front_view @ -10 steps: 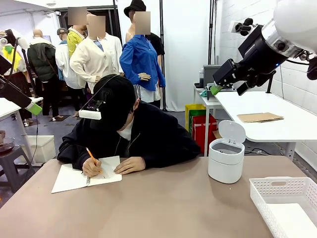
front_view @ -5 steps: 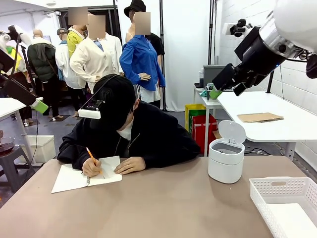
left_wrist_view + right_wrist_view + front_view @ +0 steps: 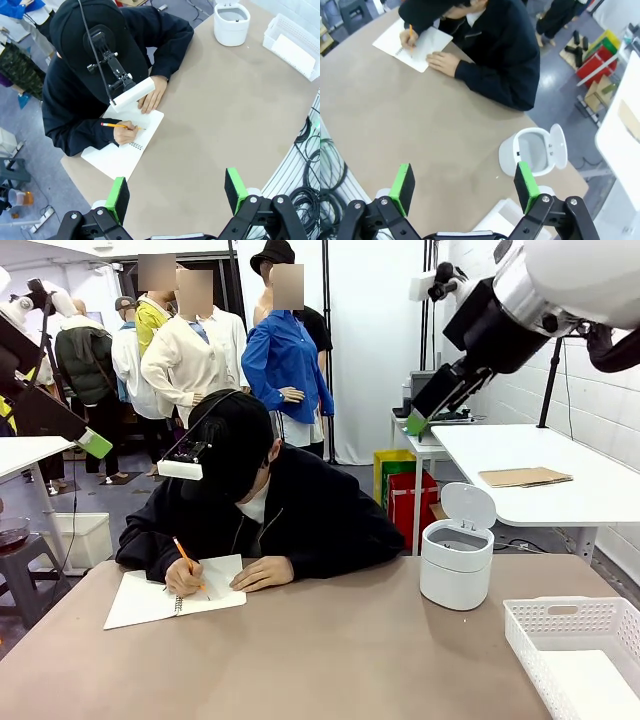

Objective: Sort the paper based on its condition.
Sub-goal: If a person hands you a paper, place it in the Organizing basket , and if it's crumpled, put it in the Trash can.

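Across the brown table, a person writes in pencil in a spiral notebook at the far left. Your two arms have swung higher in the past second, with the left gripper and right gripper both spread wide and empty. What looks like one sheet of paper lies in the white basket, near right. Sorting likely waits on the next page.

**Table Layout**

The person sat at the far side of the table. The notebook lay on the table directly before the person, toward the left. The bin stood at the far right. The basket sat at the near right corner, with a paper sheet lying inside it.
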{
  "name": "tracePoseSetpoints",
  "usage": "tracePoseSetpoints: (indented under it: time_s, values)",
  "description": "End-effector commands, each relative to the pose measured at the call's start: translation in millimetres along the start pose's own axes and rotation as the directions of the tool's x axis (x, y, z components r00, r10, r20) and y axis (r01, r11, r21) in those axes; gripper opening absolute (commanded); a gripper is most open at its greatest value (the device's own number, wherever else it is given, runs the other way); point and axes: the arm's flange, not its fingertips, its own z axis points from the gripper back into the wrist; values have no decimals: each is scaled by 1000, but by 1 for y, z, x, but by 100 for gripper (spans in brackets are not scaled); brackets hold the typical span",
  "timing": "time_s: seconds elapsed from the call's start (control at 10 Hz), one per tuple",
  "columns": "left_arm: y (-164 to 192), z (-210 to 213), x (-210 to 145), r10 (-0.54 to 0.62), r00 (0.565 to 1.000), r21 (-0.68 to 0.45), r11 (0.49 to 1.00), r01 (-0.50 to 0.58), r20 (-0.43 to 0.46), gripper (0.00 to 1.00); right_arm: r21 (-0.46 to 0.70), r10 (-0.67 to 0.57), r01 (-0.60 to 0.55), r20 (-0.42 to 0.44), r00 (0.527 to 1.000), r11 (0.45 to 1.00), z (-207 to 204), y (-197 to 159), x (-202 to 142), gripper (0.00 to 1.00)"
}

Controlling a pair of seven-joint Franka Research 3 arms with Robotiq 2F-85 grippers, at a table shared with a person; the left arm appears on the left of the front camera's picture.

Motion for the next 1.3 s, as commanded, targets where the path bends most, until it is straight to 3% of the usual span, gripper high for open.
tracePoseSetpoints:
  time_s: [0.0,0.5,0.8,1.2]
  values:
    - [5,-1,8,-1,1000,-26,1000,1,31,100,16,5,-6,60,998,1000,-12,-4,8,100]
    - [0,0,0,0,1000,0,1000,0,0,100,92,-40,31,99,994,995,-40,0,39,100]
    - [0,0,0,0,1000,0,1000,0,0,100,104,-60,47,121,991,994,-43,2,43,100]
    - [0,0,0,0,1000,0,1000,0,0,100,95,-62,53,90,994,994,-43,3,42,100]
